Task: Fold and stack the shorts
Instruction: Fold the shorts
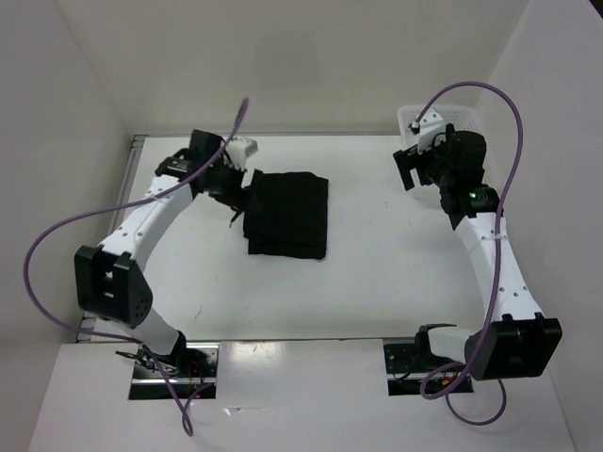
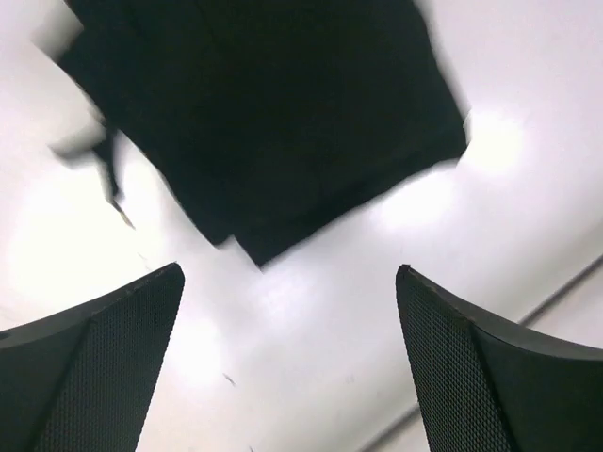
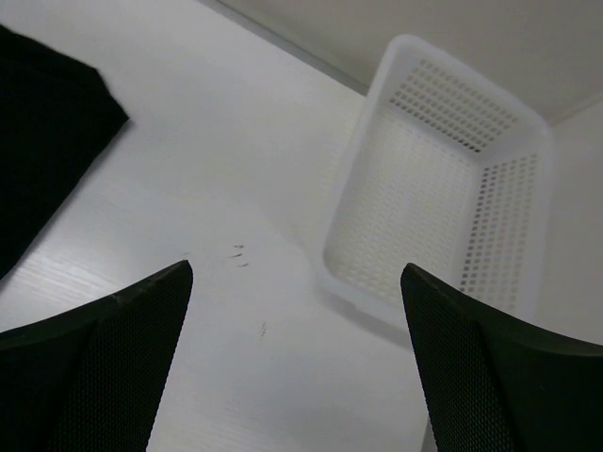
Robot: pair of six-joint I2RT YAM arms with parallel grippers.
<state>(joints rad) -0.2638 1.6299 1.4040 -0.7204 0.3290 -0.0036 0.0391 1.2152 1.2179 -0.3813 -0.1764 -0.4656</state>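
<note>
The black shorts [image 1: 287,215] lie flat on the white worktop [image 1: 377,282], folded into a compact, roughly rectangular bundle left of centre, with layered edges showing along the near side. A thin dark drawstring [image 2: 113,179] trails out from the bundle's left edge onto the bare surface, though it is blurred in the left wrist view. The left pincer [image 2: 289,273] sits just beside the bundle's far-left corner; its fingers are spread wide with only bare worktop between them, and it grips nothing. The right pincer [image 3: 297,268] is well apart from the shorts, over the right side of the worktop, likewise spread wide and holding nothing. Ahead of it stands a white plastic mesh basket [image 3: 377,104] at the far right corner, upright, close to the back wall.
</note>
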